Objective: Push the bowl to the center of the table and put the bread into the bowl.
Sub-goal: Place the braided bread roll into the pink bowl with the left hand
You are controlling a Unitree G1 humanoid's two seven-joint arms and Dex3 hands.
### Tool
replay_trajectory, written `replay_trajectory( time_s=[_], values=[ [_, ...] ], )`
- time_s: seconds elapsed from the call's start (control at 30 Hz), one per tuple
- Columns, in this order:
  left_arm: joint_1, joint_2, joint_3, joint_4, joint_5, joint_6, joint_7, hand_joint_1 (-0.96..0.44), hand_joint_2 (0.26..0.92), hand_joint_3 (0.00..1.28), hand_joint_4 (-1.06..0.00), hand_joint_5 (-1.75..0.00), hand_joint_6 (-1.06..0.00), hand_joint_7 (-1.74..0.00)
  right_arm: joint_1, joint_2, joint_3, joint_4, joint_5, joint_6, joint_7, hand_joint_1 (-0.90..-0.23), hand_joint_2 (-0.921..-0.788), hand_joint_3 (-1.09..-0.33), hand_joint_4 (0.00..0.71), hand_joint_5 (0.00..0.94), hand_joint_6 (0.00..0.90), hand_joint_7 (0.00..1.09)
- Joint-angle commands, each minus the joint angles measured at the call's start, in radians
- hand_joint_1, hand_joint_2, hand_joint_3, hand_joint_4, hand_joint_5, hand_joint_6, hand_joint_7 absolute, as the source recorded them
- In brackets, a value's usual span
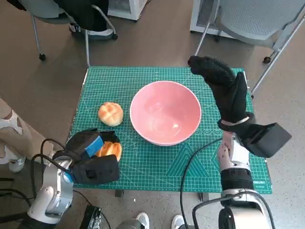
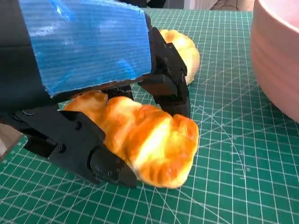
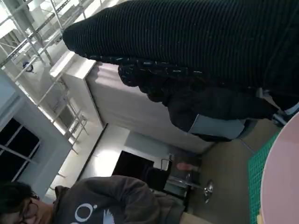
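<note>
A pink bowl [image 1: 165, 112] stands empty near the middle of the green cutting mat [image 1: 157, 167]; its wall [image 2: 275, 51] shows in the left wrist view. My left hand [image 1: 90, 150] lies at the mat's near left, its fingers [image 2: 84, 149] closed around a golden bread piece [image 2: 149, 142], which rests on the mat [image 1: 110, 150]. A round bun [image 1: 110, 114] sits just beyond it [image 2: 184, 46]. My right hand [image 1: 221, 83] hovers raised beside the bowl's right rim, fingers apart and holding nothing.
Chairs stand beyond the table at the far left [image 1: 66, 19] and far right [image 1: 257, 19]. A person [image 3: 98, 200] sits nearby, and a person's leg [image 1: 12, 126] shows left of the table. Cables [image 1: 190, 167] hang at the near edge.
</note>
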Motion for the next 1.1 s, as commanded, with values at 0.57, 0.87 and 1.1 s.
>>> replay_trajectory(
  time_s=[0.57,0.87,1.1],
  values=[
    [0.032,0.021,0.053,-0.129,-0.066,0.023,-0.098,0.00,0.832,0.23,-0.66,-1.35,-0.68,-0.97,0.015,0.004,-0.007,0.007,0.016,0.024,0.021,-0.674,-0.921,-0.741,0.212,0.002,0.215,0.23],
    [-0.029,0.061,0.165,-0.237,-0.217,0.015,-0.215,0.00,0.853,0.18,-0.70,-1.22,-0.64,-1.10,0.005,0.001,-0.011,0.017,0.014,0.025,0.021,-0.675,-0.921,-0.738,0.212,0.002,0.206,0.25],
    [-0.131,0.084,0.238,-0.251,-0.299,0.007,-0.229,0.00,0.901,0.12,-0.68,-1.22,-0.61,-1.14,-0.003,0.004,-0.013,0.034,0.010,0.016,0.022,-0.676,-0.921,-0.737,0.214,0.002,0.200,0.26]
  ],
)
